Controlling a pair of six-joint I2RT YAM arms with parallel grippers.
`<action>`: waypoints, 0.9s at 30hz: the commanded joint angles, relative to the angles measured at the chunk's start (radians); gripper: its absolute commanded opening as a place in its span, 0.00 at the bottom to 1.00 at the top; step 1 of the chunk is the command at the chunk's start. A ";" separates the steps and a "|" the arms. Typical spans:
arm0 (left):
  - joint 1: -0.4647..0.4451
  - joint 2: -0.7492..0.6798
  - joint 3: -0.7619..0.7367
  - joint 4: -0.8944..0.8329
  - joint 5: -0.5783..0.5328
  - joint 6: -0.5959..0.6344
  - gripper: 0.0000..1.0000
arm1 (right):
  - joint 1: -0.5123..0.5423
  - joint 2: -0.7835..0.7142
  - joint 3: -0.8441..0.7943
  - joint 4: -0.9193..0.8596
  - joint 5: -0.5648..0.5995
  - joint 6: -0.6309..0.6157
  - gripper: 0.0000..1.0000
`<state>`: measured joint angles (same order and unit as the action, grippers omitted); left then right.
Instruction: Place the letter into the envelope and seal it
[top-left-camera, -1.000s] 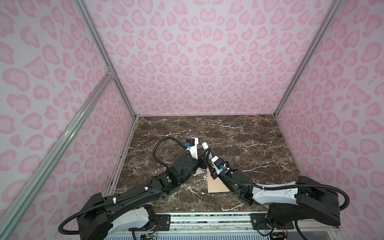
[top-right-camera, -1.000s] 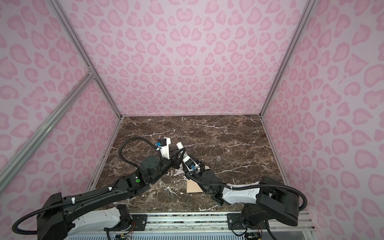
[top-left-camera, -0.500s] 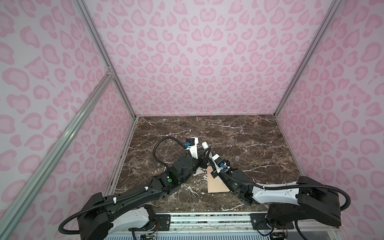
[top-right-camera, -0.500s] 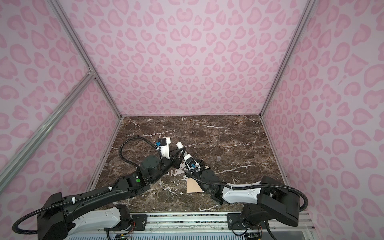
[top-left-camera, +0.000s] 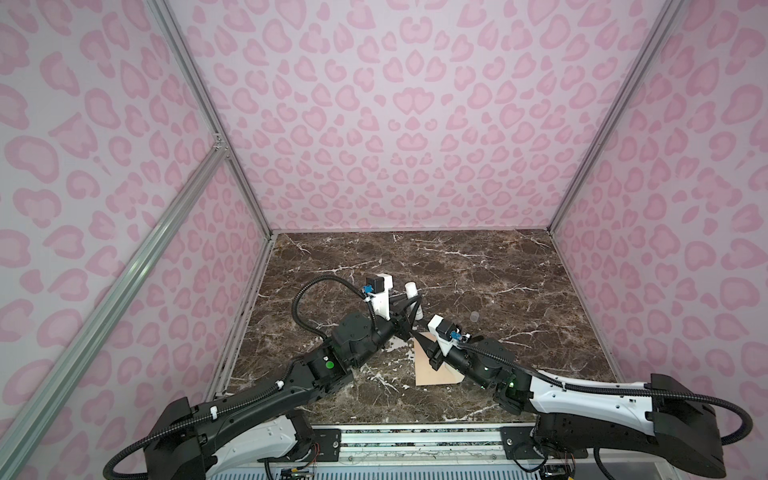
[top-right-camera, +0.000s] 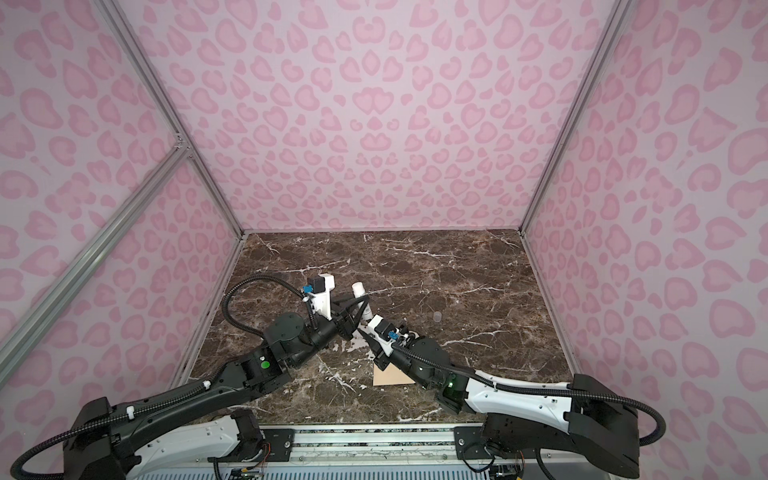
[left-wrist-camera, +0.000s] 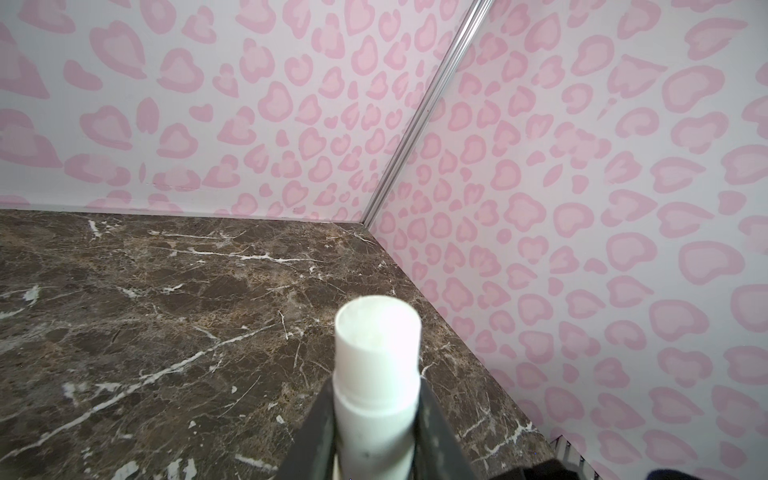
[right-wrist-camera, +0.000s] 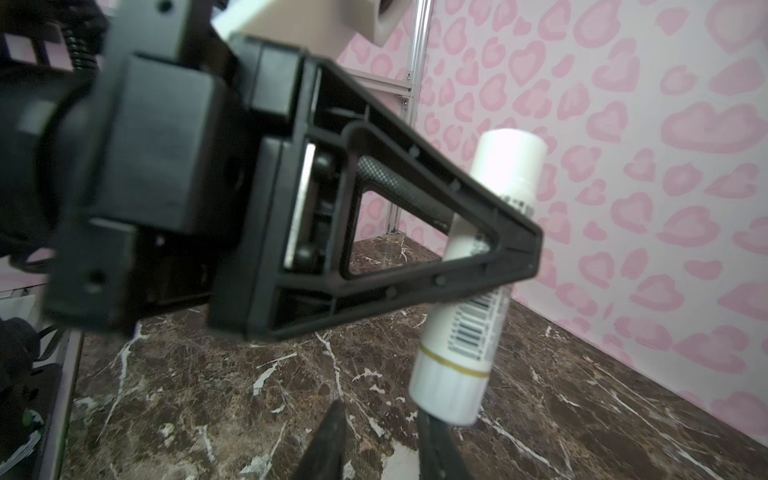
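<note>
Step in hand, as I judge it: working the lower end of the glue stick (right-wrist-camera: 478, 324) before gluing the flap. I would centre that end between the jaws before closing.

The envelope (top-left-camera: 432, 372) lies flat on the tabletop (top-left-camera: 498, 270) under my right arm. The letter is not visible.

Right pincer (right-wrist-camera: 380, 411): jaws apart, gripping nothing, with the stick's end at one fingertip.

Left pincer (left-wrist-camera: 376, 419): clamped on the stick's barrel.

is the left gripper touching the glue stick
Touching: in the left wrist view the left gripper has its fingers pressed against both sides of the glue stick.
</note>
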<state>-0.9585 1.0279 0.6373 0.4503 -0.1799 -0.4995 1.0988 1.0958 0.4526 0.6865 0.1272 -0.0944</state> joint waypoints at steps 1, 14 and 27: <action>0.000 -0.011 -0.008 -0.035 0.021 0.008 0.04 | 0.000 -0.032 -0.008 -0.010 0.011 0.010 0.37; -0.006 0.054 0.026 0.045 0.000 -0.004 0.04 | 0.012 0.047 -0.002 0.108 0.168 -0.027 0.51; -0.013 0.098 0.042 0.066 0.018 -0.011 0.04 | 0.006 0.111 0.024 0.143 0.241 0.016 0.25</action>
<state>-0.9688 1.1252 0.6704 0.4767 -0.1806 -0.5037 1.1046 1.2026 0.4725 0.7868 0.3592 -0.0959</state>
